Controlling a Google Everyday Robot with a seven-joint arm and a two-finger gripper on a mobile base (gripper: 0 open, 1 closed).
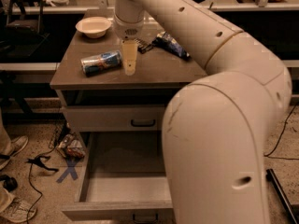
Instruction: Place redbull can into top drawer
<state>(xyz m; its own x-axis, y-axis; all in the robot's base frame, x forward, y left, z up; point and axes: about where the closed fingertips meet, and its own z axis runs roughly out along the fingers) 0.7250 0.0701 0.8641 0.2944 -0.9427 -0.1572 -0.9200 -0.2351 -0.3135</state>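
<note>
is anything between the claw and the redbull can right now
Nothing. In the camera view the claw hangs close beside the redbull can, which lies on its side; only a strip of bare cabinet top shows between them.

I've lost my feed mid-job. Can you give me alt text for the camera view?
The tool hangs over the cabinet top close beside the redbull can, which lies on its side, ungrasped. Below, the bottom drawer stands pulled open; a bowl and a snack bag sit farther back on the cabinet top.
</note>
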